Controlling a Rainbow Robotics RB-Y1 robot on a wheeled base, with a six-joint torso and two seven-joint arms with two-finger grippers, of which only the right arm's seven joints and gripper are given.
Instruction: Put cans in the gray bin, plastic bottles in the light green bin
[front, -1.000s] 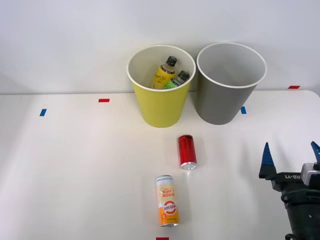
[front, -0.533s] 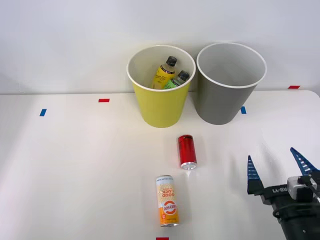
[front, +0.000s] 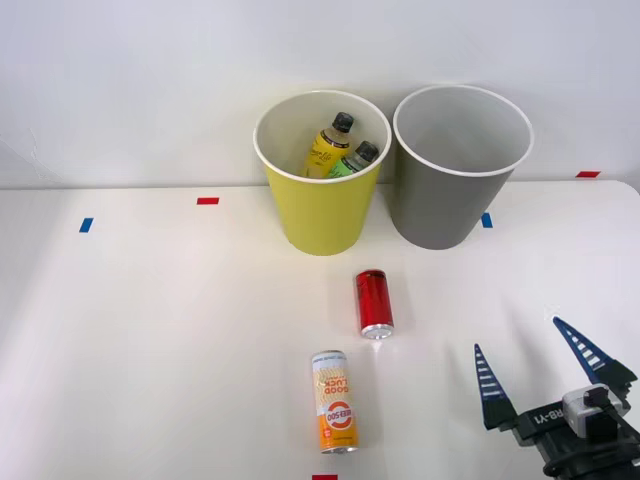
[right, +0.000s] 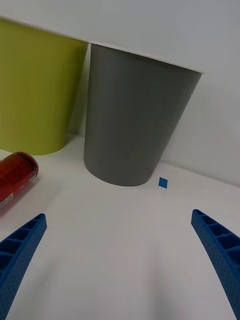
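Observation:
Two cans lie on their sides on the white table: a plain red can (front: 374, 302) (right: 15, 176) in the middle and an orange-and-cream "Good Luck" can (front: 335, 401) nearer the front edge. Behind them stand the light green bin (front: 320, 205) (right: 35, 90) and, to its right, the gray bin (front: 455, 190) (right: 135, 120). Inside the light green bin lean a yellow bottle (front: 330, 145) and a green-labelled bottle (front: 354, 160), both black-capped. My right gripper (front: 533, 363) (right: 117, 265) stands open at the front right, nothing between its fingers, to the right of the red can.
Small tape marks dot the table: red (front: 207, 201) and blue (front: 86, 225) at the left, blue (front: 486, 220) (right: 163, 182) by the gray bin, red (front: 588, 174) at the far right. A white wall rises behind the bins.
My right gripper has moved left and toward the front edge, lower in the front view, with its fingers still wide open. The cans, bottles and bins have not moved.

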